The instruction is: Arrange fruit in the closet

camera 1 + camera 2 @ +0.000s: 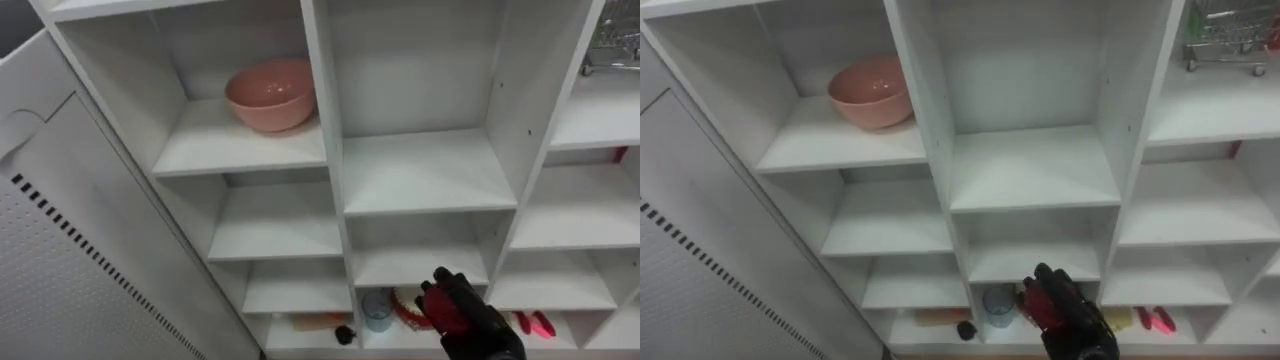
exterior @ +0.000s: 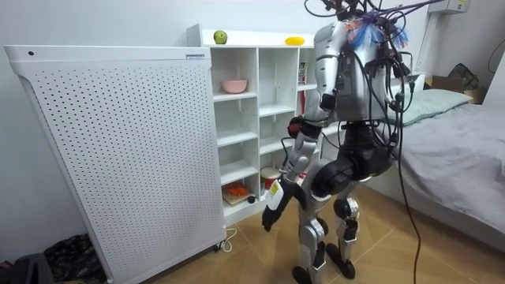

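Left eye view: the right hand [image 1: 478, 322] enters from the lower right, in front of the lower middle compartments of the white closet [image 1: 322, 110]. Its fingers are curled round a red fruit [image 1: 438, 306]. A pink bowl [image 1: 270, 93] stands on the upper left shelf. A clear cup [image 1: 377, 310] stands in the bottom middle compartment, to the left of the hand. Room view: the robot stands upright, close to the closet and facing it. A white perforated panel [image 2: 118, 158] is on the room view's left and a bed [image 2: 465, 150] on its right. The right hand is raised to the level of the middle shelves. The left hand [image 2: 271, 209] hangs low beside the thigh; it is open. A green fruit [image 2: 220, 37] and a yellow fruit [image 2: 294, 40] lie on top of the closet, well apart. Right eye view: a small wire cart [image 1: 1228, 28] stands in the upper right compartment. Small red items [image 1: 1155, 320], kind not discernible, lie in the bottom right compartment.
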`<state>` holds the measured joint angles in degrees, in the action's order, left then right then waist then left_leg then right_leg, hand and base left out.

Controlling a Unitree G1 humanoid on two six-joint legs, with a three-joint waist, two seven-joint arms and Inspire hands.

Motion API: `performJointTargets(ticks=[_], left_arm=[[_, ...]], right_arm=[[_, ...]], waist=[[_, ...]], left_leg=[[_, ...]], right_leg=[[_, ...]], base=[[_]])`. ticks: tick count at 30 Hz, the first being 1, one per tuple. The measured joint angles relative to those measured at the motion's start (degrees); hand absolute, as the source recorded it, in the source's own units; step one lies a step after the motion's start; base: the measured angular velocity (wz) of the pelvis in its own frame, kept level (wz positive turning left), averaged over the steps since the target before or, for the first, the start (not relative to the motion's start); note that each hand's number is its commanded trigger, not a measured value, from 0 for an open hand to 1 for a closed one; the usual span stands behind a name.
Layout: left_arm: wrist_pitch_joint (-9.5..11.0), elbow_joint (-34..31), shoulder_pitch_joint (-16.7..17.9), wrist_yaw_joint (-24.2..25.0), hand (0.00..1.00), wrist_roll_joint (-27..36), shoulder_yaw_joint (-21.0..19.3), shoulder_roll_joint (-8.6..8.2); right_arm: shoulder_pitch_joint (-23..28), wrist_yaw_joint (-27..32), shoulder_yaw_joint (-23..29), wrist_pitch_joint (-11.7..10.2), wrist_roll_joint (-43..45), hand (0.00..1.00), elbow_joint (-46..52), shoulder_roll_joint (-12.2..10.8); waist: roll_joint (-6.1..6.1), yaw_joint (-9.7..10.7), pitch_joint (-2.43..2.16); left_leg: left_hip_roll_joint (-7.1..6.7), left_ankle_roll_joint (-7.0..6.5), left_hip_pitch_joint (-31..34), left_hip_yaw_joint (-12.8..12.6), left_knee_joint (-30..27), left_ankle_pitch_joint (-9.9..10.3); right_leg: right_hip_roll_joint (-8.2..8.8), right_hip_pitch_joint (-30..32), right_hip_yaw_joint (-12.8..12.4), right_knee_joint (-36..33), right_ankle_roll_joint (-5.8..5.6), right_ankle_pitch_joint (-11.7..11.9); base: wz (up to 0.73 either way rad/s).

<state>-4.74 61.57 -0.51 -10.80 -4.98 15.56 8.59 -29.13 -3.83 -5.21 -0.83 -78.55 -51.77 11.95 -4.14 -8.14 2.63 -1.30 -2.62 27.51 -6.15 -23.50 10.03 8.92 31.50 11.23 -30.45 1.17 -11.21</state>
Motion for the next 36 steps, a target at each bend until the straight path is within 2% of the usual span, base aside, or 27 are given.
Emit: performJointTargets(ticks=[5, 7, 12, 18, 20, 23, 25, 27, 32, 36], left_arm=[[-0.16, 0.33, 0.73, -0.43, 0.0, 0.98, 1.68, 0.92], [-0.78, 0.32, 1.26, -1.39, 0.0, 0.96, 1.68, 1.3], [-2.02, -0.95, 1.45, -1.48, 0.0, 1.01, 2.93, 1.55], [-1.06, -5.14, 3.21, -1.51, 0.0, 0.97, 3.32, 1.69], [-0.9, -5.89, 3.74, -1.52, 0.0, 0.97, 3.32, 2.22], [-0.21, -8.85, 5.76, -1.53, 0.0, 0.94, 3.67, 4.63], [-0.09, -9.95, 6.02, -1.58, 0.0, 0.59, 3.69, 6.42], [-0.07, -10.12, 6.01, -1.78, 0.0, 0.3, 3.68, 6.82], [-0.33, -10.66, 6.3, -2.05, 0.0, 0.44, 3.76, 6.99], [-0.29, -14.02, 8.63, -2.1, 0.0, 0.36, 3.71, 8.31]], right_arm=[[-4.32, 0.12, 3.11, -0.08, -9.48, 1.0, -1.32, 1.72], [-6.98, 0.31, 6.32, -0.69, -12.33, 1.0, -3.62, 2.2], [-10.54, 2.36, 9.19, -1.07, -14.52, 1.0, -4.57, 4.31], [-12.79, 6.21, 11.39, -1.57, -15.81, 1.0, -3.56, 5.06], [-13.8, 7.51, 11.46, -2.21, -16.44, 1.0, -3.53, 5.68], [-15.68, 9.81, 11.52, -3.49, -17.6, 1.0, -3.53, 6.6], [-17.76, 12.01, 11.48, -4.12, -17.58, 1.0, -3.2, 7.21], [-18.9, 13.18, 11.34, -4.19, -17.54, 1.0, -2.99, 7.86], [-19.81, 15.91, 11.36, -4.67, -17.53, 1.0, -0.33, 8.07], [-19.81, 19.41, 11.37, -4.63, -17.32, 1.0, 0.87, 8.19]], waist=[[0.06, -0.22, 0.07], [0.07, -1.22, 0.1], [0.09, -3.34, 0.12], [0.15, -3.38, 0.05], [0.4, -3.41, 0.04], [0.84, -3.3, -0.05], [1.68, -3.23, -0.24], [2.21, -3.36, -0.39], [2.27, -3.32, -0.42], [2.26, -3.47, -0.43]], left_leg=[[-0.34, -0.24, 5.65, -0.19, -2.52, -0.16], [-0.36, -0.25, 7.25, -0.3, -3.42, -0.16], [-0.35, -0.22, 11.23, -0.18, -5.8, -0.15], [-0.27, -0.31, 16.75, -0.11, -9.59, 0.02], [-0.19, -0.34, 18.25, 0.05, -11.16, 0.44], [0.15, -0.41, 20.4, 0.12, -13.85, 1.23], [0.44, -0.5, 22.32, 0.09, -15.66, 1.89], [0.53, -0.53, 23.31, 0.13, -16.5, 1.99], [0.63, -0.6, 24.78, 1.42, -18.28, 2.03], [0.56, -0.69, 25.3, 1.93, -18.99, 2.07]], right_leg=[[0.72, 5.83, -0.38, -2.85, 0.26, -0.12], [0.96, 7.44, -0.36, -3.9, 0.45, -0.28], [1.05, 11.12, -0.24, -6.36, 0.78, -0.95], [2.22, 15.62, 0.4, -9.66, 0.97, -1.99], [2.27, 16.81, 0.35, -10.85, 1.04, -2.25], [2.57, 18.23, 0.85, -12.73, 1.28, -2.77], [3.09, 19.92, 1.47, -14.41, 1.64, -3.13], [3.12, 20.68, 1.64, -15.1, 1.69, -3.17], [3.22, 20.7, 2.98, -15.44, 1.73, -3.22], [3.24, 20.7, 3.27, -15.56, 1.62, -3.17]], base=[[0.04], [0.06], [0.13], [0.15], [0.07], [0.06], [0.09], [0.1], [0.1], [0.03]])
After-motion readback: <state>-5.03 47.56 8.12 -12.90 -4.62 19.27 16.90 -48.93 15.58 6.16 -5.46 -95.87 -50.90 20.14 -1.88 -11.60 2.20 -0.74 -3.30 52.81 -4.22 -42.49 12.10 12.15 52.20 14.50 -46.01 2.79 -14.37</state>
